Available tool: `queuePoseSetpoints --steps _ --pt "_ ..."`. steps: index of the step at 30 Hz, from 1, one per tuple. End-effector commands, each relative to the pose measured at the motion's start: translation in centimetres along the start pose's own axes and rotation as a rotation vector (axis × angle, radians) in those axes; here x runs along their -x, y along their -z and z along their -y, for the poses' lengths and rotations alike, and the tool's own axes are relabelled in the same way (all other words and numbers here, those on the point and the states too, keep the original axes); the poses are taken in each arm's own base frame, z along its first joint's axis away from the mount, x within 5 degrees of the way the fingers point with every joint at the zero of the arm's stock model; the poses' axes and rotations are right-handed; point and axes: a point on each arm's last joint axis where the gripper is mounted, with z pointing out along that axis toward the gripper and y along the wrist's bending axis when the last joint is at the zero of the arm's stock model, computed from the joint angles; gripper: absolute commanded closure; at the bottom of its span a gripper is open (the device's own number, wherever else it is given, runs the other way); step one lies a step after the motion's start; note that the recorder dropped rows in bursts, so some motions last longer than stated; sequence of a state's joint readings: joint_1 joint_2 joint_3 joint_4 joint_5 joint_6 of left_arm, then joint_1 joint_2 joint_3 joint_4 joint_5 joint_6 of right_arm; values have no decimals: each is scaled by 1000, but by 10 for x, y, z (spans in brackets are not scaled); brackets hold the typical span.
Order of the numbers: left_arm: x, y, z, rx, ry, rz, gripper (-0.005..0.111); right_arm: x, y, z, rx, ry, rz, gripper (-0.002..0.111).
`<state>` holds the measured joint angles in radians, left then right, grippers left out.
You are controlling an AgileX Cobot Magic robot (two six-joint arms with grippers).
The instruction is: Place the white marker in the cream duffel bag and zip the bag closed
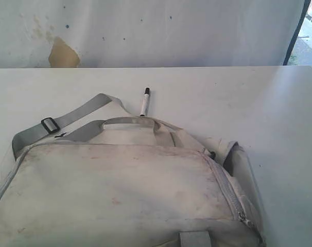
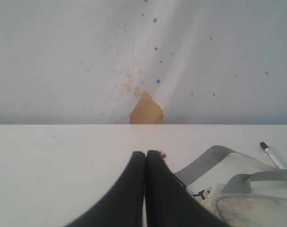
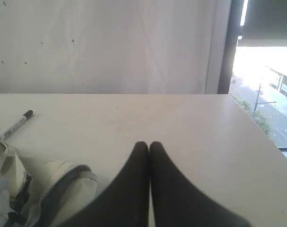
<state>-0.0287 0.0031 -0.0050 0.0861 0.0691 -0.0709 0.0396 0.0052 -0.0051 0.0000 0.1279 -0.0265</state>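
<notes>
White tabletop (image 1: 269,108) under everything, bare and wide beyond the load and to its right. Ends at a pale backdrop sheet (image 1: 171,31) on the far side and at a drop-off on the right.

Sprawled over the near part, the cream duffel bag (image 1: 109,190): soiled, with handles (image 1: 130,122) up at its far edge and a grey strap (image 1: 68,119) trailing off to the left. Zipper (image 1: 229,193) down the right end, dark lining visible at the corner, so seemingly part open there.

Either side of the bag, left gripper (image 2: 146,153) and right gripper (image 3: 149,144). Jaws pressed together on both, clamped on nothing, hovering over bare table.

Smallest, the white marker (image 1: 144,102): flat on the table just beyond the handles, black cap pointing away from the bag. Touching the fabric or not, cannot tell.

Judging by this, first step not yet begun: marker to be fetched. Calls for parting one pair of jaws and coming down across the barrel from the open far side, clear of handles and strap. Then calls for widening the zipper opening.
</notes>
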Motion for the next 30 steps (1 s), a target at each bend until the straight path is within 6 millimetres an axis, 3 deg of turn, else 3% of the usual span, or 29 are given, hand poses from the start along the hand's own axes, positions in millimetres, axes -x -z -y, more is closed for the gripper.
queuePoseSetpoints --steps 1,11,20,23,30 --pt "-1 0 0 -4 8 -2 107 -1 0 0 -1 2 1 108" --pt "0 0 0 -5 8 11 107 -1 0 0 -1 2 5 108" --pt "6 0 1 -13 81 79 107 11 1 0 -2 -26 136 108" --pt "20 3 0 -10 174 70 107 24 4 1 -1 -38 174 108" --pt "61 18 -2 13 174 7 107 67 20 1 8 -70 135 108"
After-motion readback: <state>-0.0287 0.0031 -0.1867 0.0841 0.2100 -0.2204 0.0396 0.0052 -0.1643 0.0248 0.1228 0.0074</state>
